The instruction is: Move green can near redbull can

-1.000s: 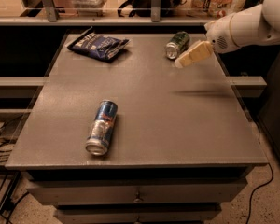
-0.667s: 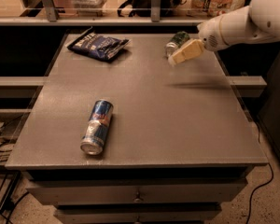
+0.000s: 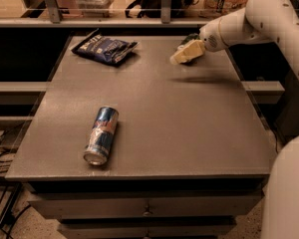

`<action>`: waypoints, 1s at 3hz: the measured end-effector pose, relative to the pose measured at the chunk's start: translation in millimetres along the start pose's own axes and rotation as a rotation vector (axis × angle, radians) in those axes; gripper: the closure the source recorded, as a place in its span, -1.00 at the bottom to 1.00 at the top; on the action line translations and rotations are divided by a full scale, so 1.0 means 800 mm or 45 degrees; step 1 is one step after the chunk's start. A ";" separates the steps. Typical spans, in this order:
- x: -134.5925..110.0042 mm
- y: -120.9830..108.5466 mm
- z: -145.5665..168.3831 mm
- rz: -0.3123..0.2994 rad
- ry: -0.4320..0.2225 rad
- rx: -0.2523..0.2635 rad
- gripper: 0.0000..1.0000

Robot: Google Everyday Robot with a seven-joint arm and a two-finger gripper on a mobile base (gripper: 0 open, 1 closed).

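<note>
The redbull can (image 3: 101, 135) lies on its side on the front left part of the grey table (image 3: 189, 123), its silver end towards the front edge. The green can (image 3: 190, 37) is at the back right of the table. Only a dark sliver of it shows behind my gripper. My gripper (image 3: 183, 54) is cream coloured and reaches in from the right on the white arm (image 3: 249, 24). It sits right in front of the green can and covers most of it. I cannot tell whether it touches the can.
A dark blue chip bag (image 3: 105, 48) lies at the back left of the table. A shelf with a rail and boxes (image 3: 139, 4) runs behind the table. Drawers (image 3: 144, 208) are below the front edge. Cables (image 3: 2, 148) hang at the left.
My gripper has moved left and down towards the green can and now covers most of it. The redbull can has rolled a little to the left and the chip bag has not moved.
</note>
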State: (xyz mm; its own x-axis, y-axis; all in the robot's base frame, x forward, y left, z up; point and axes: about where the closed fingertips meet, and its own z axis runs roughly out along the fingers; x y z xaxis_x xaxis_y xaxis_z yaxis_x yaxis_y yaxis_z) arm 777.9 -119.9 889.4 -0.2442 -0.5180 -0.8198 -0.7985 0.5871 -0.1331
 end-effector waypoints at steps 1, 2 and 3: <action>0.002 -0.019 0.018 0.025 0.010 0.011 -1.00; 0.003 -0.041 0.027 0.027 0.021 0.043 -1.00; 0.010 -0.058 0.028 0.027 0.040 0.065 -1.00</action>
State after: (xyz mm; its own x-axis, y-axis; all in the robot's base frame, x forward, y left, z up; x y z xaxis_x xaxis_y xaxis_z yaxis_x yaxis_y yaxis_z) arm 825.3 -136.9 876.4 -0.2788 -0.5237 -0.8050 -0.7638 0.6290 -0.1447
